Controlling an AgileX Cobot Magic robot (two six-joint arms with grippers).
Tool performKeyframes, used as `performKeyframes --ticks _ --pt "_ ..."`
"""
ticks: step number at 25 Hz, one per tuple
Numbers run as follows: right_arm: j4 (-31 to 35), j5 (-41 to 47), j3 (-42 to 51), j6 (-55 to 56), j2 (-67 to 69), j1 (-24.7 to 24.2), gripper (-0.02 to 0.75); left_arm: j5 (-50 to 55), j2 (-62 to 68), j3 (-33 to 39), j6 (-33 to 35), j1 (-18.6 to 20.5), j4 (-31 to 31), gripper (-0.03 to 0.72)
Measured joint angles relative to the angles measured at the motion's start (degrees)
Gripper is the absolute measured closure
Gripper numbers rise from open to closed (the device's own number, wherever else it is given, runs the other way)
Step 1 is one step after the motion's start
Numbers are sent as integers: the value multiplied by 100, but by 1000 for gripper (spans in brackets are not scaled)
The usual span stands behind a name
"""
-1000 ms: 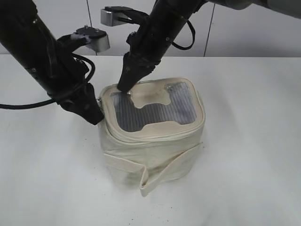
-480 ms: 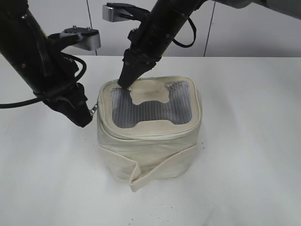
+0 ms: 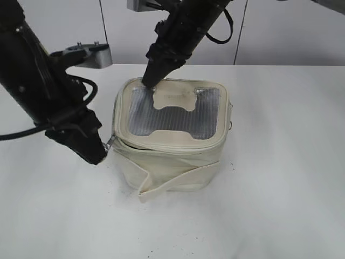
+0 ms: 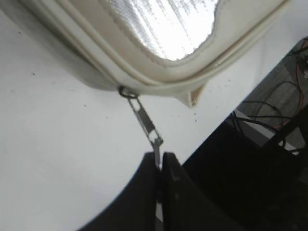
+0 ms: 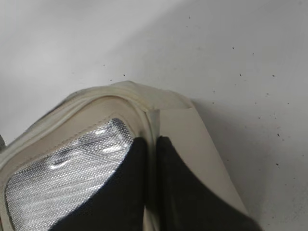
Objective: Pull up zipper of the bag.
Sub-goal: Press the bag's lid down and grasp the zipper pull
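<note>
Here the bag (image 3: 170, 137) stands on the white desk (image 3: 280, 162). The left hand (image 4: 160, 161), fingers pressed together, pinches the silver pull (image 4: 143, 118) of the zipper (image 3: 161, 151) at the lid's near-left corner, apparently so as to draw the slider along the track. The right hand (image 3: 152, 80), closed with the bag's edge between its fingers, grips the lid's far rim, probably steadying the bag against that pull
</note>
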Motion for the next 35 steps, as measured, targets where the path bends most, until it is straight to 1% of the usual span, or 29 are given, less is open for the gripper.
performKeyframes --ticks 3,5,7,10,13,17,19,21,22,24,29,31,32,35 --pt "-33 0 0 55 0 0 707 -364 -6 277 -12 -272 -254 690" --pt "-61 0 0 55 0 -8 708 -627 -6 356 -18 -580 -408 690" --pt "-74 0 0 55 0 -10 708 -1043 -11 380 -24 -981 -520 690" --pt "-106 0 0 42 0 -10 708 -1729 -11 392 -31 -1500 -573 690" --pt "-212 0 0 9 5 -10 708 -2289 0 409 -48 -1816 -618 690" --pt "-323 0 0 9 5 -29 708 -2671 7 440 -126 -1921 -862 690" --pt "-328 0 0 9 5 -29 707 -2644 7 440 -550 -1933 -737 690" --pt "-328 0 0 29 5 -29 707 -2551 1 440 -1232 -1952 -379 690" --pt "-328 0 0 55 5 -29 707 -2478 -5 440 -1625 -1970 -80 690" --pt "-349 0 -5 90 5 -29 707 -2339 -26 440 -2233 -2013 318 690" --pt "-424 0 -46 155 5 -40 708 -2032 -292 440 -3192 -2055 1287 690" --pt "-431 0 -46 160 5 -40 708 -2077 -323 440 -3371 -2066 1327 690" --pt "-436 0 -46 167 5 -40 708 -2156 -326 440 -3409 -2066 1249 690" --pt "-441 0 -46 167 5 -50 709 -2567 -263 440 -3451 -2085 749 690"
